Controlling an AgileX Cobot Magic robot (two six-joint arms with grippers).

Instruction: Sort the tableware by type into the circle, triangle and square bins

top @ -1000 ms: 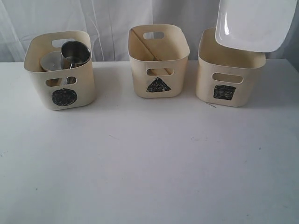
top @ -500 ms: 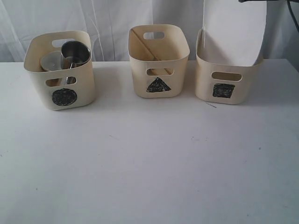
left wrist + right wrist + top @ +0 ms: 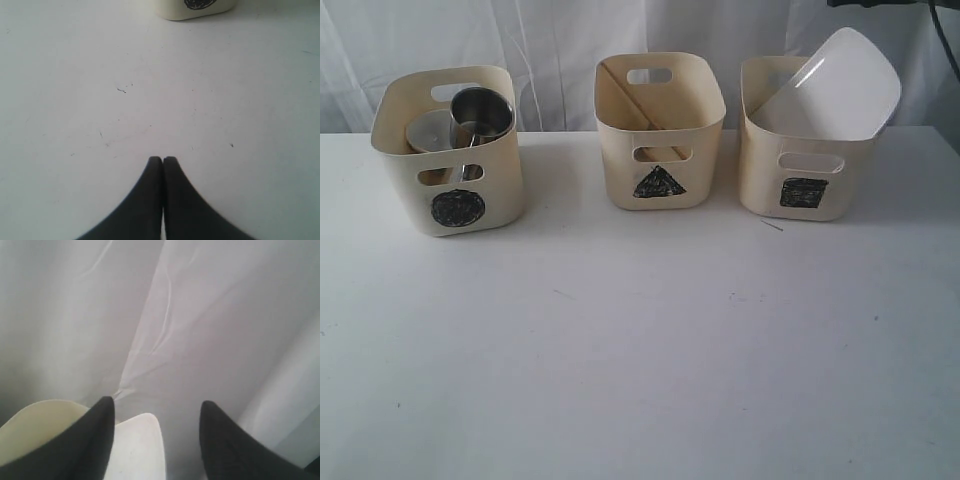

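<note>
The large white square plate [image 3: 835, 88] leans tilted inside the square bin [image 3: 803, 178], its upper corner sticking out over the right rim. In the right wrist view my right gripper [image 3: 157, 402] is open and empty above that plate [image 3: 137, 452] and the bin's rim [image 3: 40, 427], facing the curtain. The circle bin [image 3: 450, 170] holds a steel mug [image 3: 482, 112] and another steel vessel [image 3: 430, 132]. A wooden chopstick [image 3: 628, 93] lies slanted in the triangle bin [image 3: 660, 150]. My left gripper [image 3: 163, 159] is shut and empty over bare table, short of the circle bin [image 3: 195, 7].
All three cream bins stand in a row at the back of the white table [image 3: 640, 340], in front of a white curtain [image 3: 560, 40]. A dark piece of the right arm [image 3: 880, 3] shows at the top edge.
The plate went from being held above the square bin, to standing on edge, to leaning down inside it. The square bin shifted slightly.
</note>
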